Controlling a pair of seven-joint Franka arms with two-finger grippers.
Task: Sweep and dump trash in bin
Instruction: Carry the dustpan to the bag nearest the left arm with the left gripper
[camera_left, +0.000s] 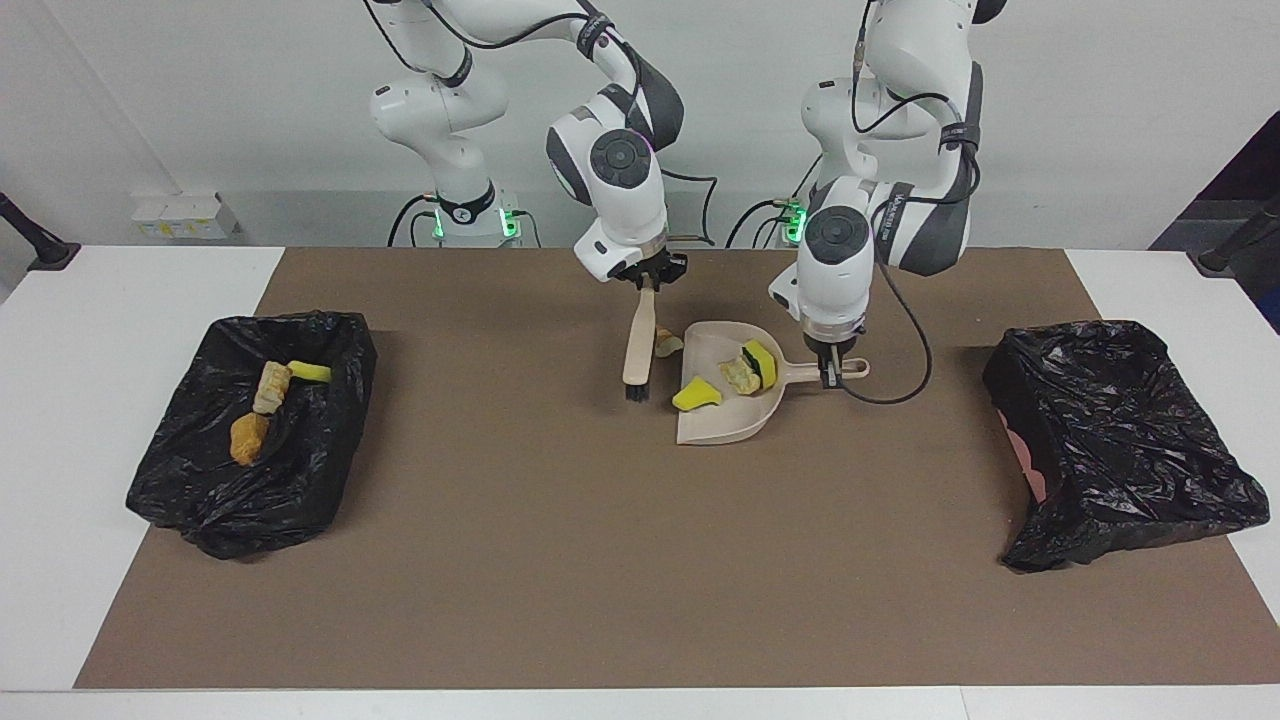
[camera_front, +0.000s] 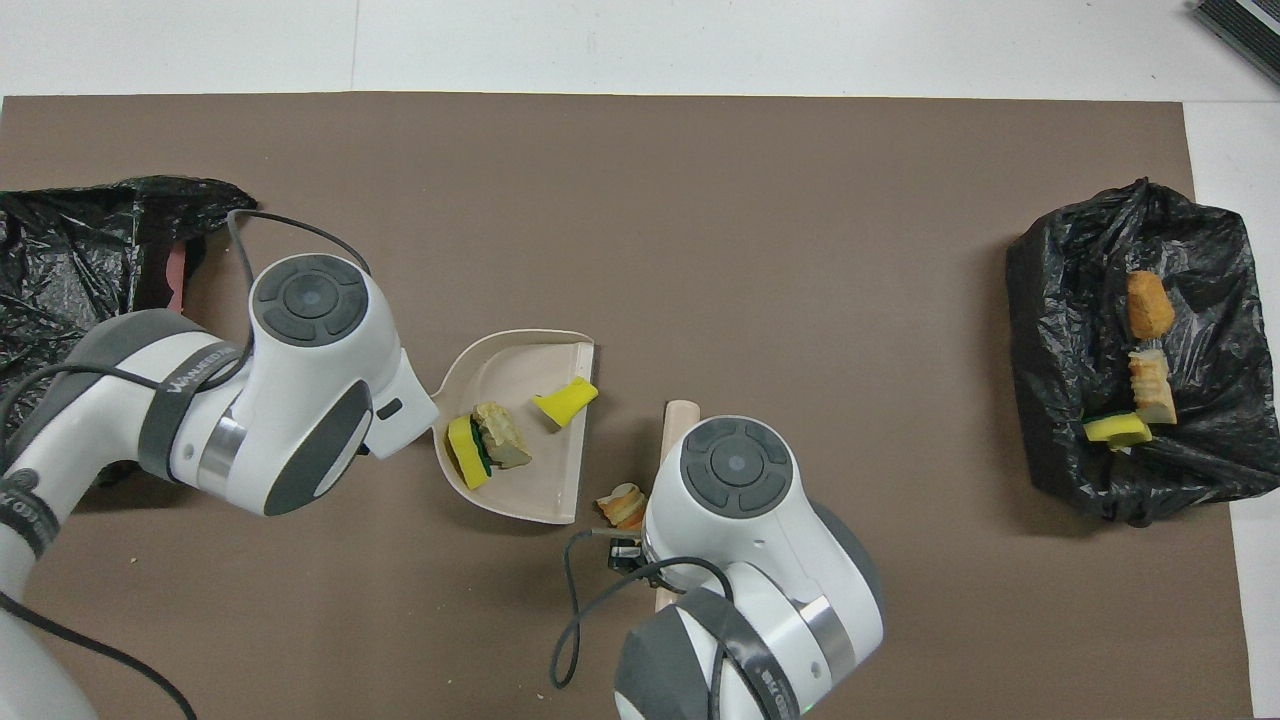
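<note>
Pan (camera_left: 722, 420) lip: wedge (camera_left: 696, 394) could slip. Left claw (camera_left: 829, 372) grips handle (camera_left: 815, 371); right claw (camera_left: 648, 280) grips brush (camera_left: 638, 350); chunk (camera_left: 667, 343) unswept.

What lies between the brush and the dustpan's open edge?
One bread-like scrap lies on the mat between brush and dustpan, nearer the robots than the yellow wedge; the overhead view shows it best.

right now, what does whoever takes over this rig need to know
Left gripper: shut on the dustpan handle, pan held just off the mat.
Right gripper: shut on the brush, bristles down beside the pan's open edge.
Done: three scraps in the bin at the right arm's end; three scraps in the pan, one yellow wedge at its lip.
Left: sweep in the last bread chunk between brush and pan, then dump.
</note>
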